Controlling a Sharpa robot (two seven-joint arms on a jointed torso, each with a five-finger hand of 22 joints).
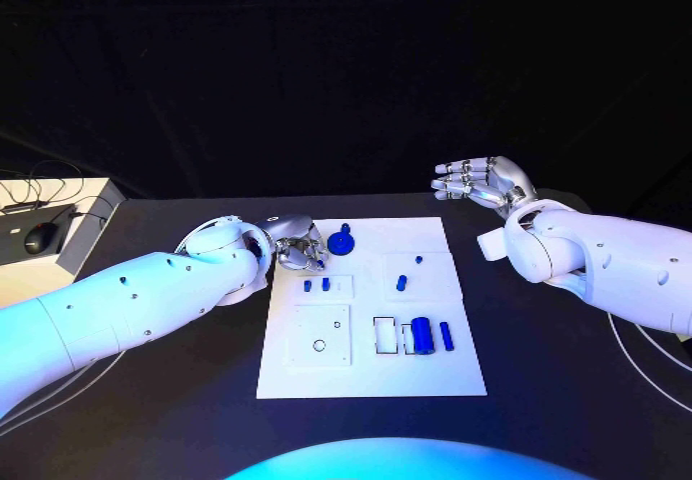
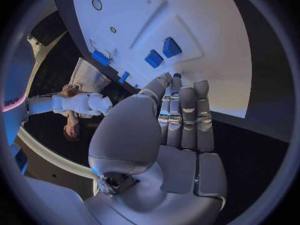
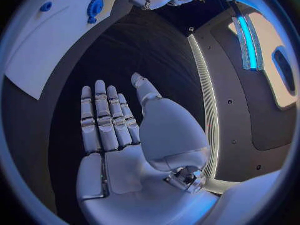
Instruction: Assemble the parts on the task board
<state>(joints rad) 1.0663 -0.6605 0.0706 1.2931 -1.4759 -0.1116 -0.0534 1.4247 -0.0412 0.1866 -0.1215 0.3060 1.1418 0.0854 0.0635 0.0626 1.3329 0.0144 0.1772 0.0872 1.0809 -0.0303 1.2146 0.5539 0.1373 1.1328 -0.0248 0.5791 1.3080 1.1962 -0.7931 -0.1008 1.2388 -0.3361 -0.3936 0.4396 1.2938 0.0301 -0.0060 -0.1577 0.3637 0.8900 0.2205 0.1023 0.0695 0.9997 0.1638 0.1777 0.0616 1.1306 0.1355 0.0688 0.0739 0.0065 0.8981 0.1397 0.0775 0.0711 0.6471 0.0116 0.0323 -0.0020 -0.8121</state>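
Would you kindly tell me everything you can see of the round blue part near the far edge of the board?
The round blue part is a flat disc with a small stub toward the far edge; its rim looks toothed, like a gear. It seems plastic. It lies on the white board, near its far edge, left of the middle. The left hand is close beside it; whether they touch cannot be told.

Left arm (image 1: 137, 295) and right arm (image 1: 613, 262) — smooth white rounded shells dotted with small dark screw holes, each widening to a bulbous wrist housing. Left hand (image 2: 172, 135) and right hand (image 3: 119, 135) — silver metallic, segmented fingers, with broad, smooth palm plates. Thin pale cables trail beside both arms.
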